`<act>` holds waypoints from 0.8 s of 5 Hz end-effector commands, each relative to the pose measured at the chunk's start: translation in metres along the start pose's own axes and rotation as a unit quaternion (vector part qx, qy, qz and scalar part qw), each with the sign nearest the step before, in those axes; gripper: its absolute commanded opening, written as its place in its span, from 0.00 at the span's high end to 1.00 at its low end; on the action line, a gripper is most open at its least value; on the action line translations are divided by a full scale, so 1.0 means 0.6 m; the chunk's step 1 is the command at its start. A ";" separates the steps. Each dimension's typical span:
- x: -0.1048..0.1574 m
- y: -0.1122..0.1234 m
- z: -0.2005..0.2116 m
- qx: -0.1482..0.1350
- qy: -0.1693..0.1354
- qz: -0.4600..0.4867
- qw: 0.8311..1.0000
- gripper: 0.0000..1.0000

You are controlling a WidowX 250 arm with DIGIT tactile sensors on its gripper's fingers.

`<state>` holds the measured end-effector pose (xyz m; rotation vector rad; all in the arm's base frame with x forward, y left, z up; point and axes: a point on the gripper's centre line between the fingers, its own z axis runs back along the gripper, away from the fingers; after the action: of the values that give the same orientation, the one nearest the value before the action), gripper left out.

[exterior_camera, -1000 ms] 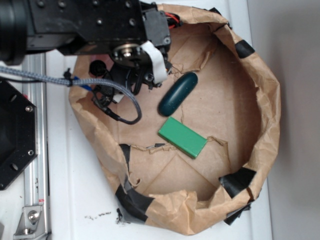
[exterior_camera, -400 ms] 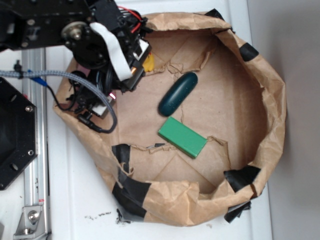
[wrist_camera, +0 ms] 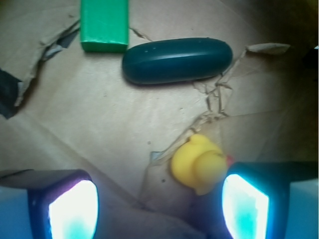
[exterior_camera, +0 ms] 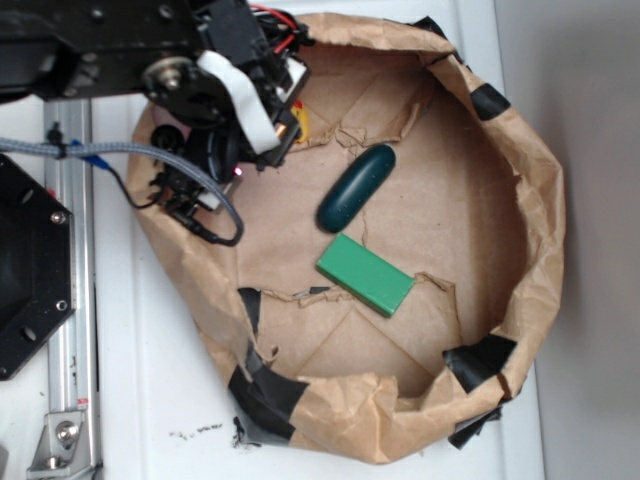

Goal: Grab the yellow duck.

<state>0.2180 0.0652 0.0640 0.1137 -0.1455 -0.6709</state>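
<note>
A: Where's the duck [wrist_camera: 199, 164]?

B: On the brown paper [exterior_camera: 440, 190], touching the inner edge of the right jaw in the wrist view. From outside, only a sliver of yellow [exterior_camera: 299, 122] shows by the arm [exterior_camera: 215, 85].

A: And the jaws [wrist_camera: 158, 206]?

B: Apart, the duck between them; it lies to the right in the gap.

A: What else lies near the duck?

B: A dark teal oval [wrist_camera: 177, 60] beyond it, and a green block [wrist_camera: 104, 25] beyond that, its corner just beside the oval's end.
</note>
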 end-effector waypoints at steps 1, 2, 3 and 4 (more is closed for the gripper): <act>0.007 0.009 -0.006 0.027 -0.001 -0.021 0.999 0.00; 0.005 -0.003 -0.011 0.019 0.000 -0.029 0.999 0.00; 0.005 -0.013 -0.013 0.010 0.000 -0.036 0.999 0.00; 0.001 -0.018 -0.017 0.001 -0.001 -0.033 0.999 0.00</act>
<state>0.2112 0.0567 0.0495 0.0939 -0.1313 -0.7149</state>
